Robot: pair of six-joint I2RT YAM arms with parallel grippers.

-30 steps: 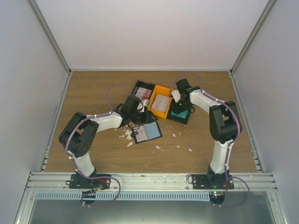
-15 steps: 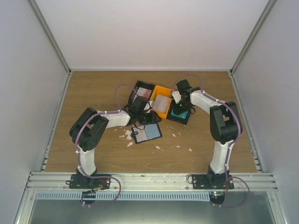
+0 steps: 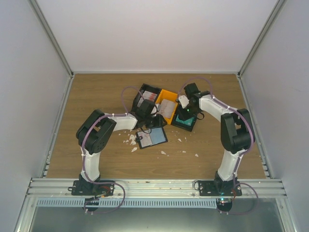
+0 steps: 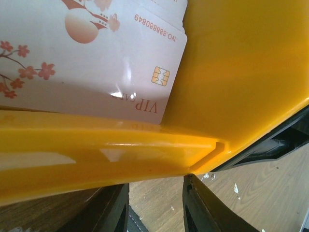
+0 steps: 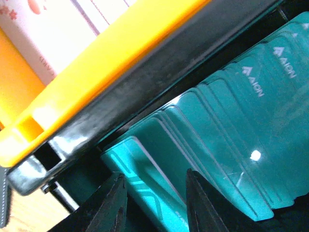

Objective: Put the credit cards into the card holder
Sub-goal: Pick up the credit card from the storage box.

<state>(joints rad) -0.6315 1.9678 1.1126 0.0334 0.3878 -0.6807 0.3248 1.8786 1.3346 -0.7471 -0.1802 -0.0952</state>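
The card holder (image 3: 152, 137) lies open on the table, bluish-grey side up. Whitish cards with red blossoms (image 4: 91, 58) lie in the orange tray (image 3: 168, 95). My left gripper (image 4: 154, 210) is open and empty, its jaws just below the near rim of the orange tray (image 4: 145, 150); it sits at that tray's left edge in the top view (image 3: 153, 111). Several teal cards (image 5: 217, 145) lie fanned in a black tray (image 3: 185, 125). My right gripper (image 5: 157, 205) is open, its jaws straddling the edge of the frontmost teal card; the top view shows it above that tray (image 3: 186, 114).
A second black tray (image 3: 147, 92) with red-and-white cards stands left of the orange one. Small white scraps (image 3: 131, 140) are scattered on the wood around and in front of the card holder. Grey walls enclose the table on three sides.
My left arm has moved slightly right, bringing its gripper lower at the orange tray. My right arm has barely moved.
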